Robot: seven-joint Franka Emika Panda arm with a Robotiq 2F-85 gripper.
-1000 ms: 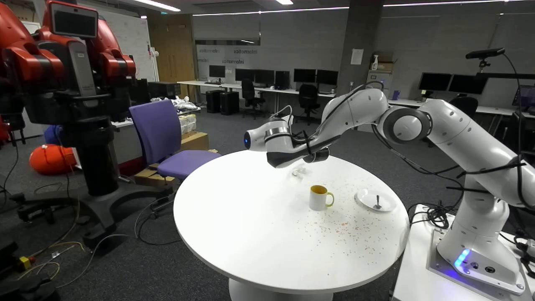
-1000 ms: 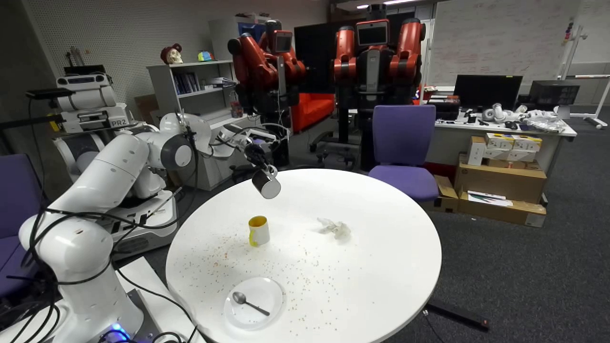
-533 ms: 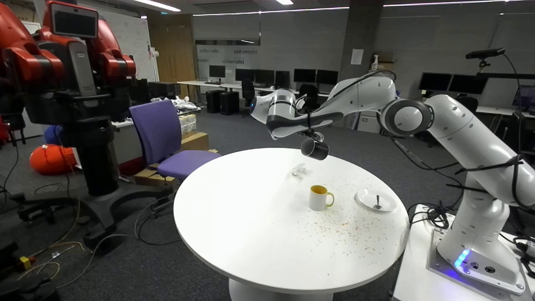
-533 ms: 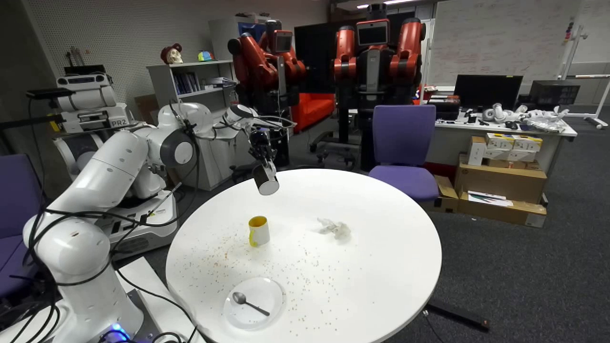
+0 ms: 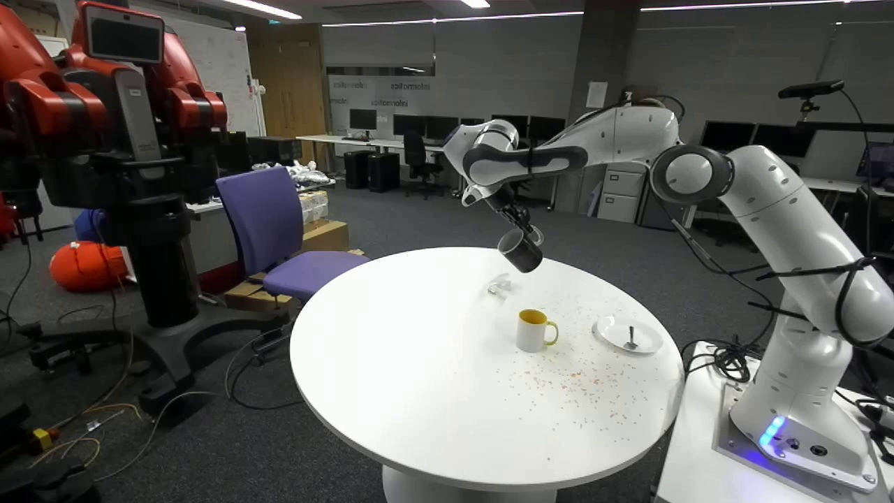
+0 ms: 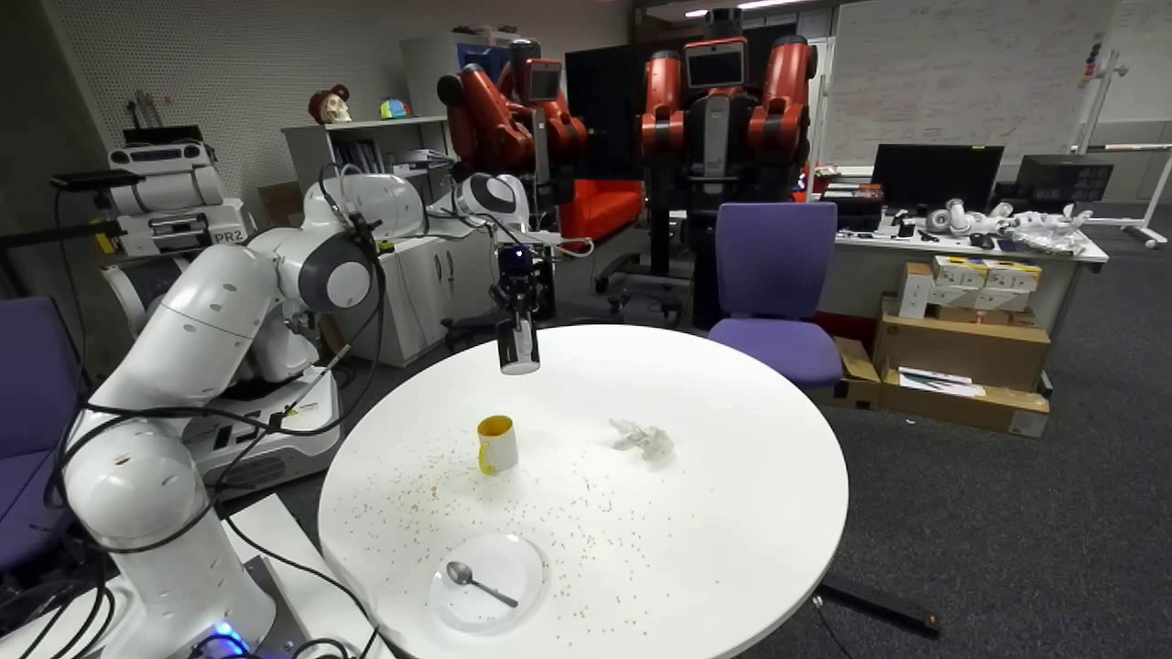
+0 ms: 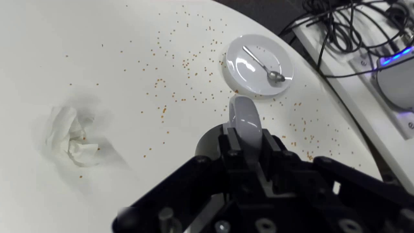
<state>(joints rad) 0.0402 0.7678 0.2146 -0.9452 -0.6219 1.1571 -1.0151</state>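
Note:
My gripper (image 7: 251, 137) is shut on the pale handle (image 7: 246, 118) of a dark mug (image 5: 522, 253). The mug hangs above the far part of the round white table, tilted, its mouth facing up and to one side in an exterior view. In the wrist view most of the mug's body is hidden behind the fingers. A white mug with a yellow inside and handle (image 6: 499, 448) stands upright on the table, apart from the held one. Beyond it lies a crumpled white tissue (image 7: 69, 139). A white plate (image 7: 239, 81) carries a metal spoon (image 7: 257, 60).
Small orange-brown crumbs (image 5: 576, 381) are scattered around the plate and the yellow-lined mug. The round table (image 6: 751, 540) has a purple chair (image 6: 774, 275) at its far side. Black cables (image 7: 339, 32) lie on the white stand beside the arm's base.
The arm's wrist has turned, so the dark mug, mostly hidden by the arm a second ago in an exterior view, now shows and hangs more upright. Things on the table stayed put.

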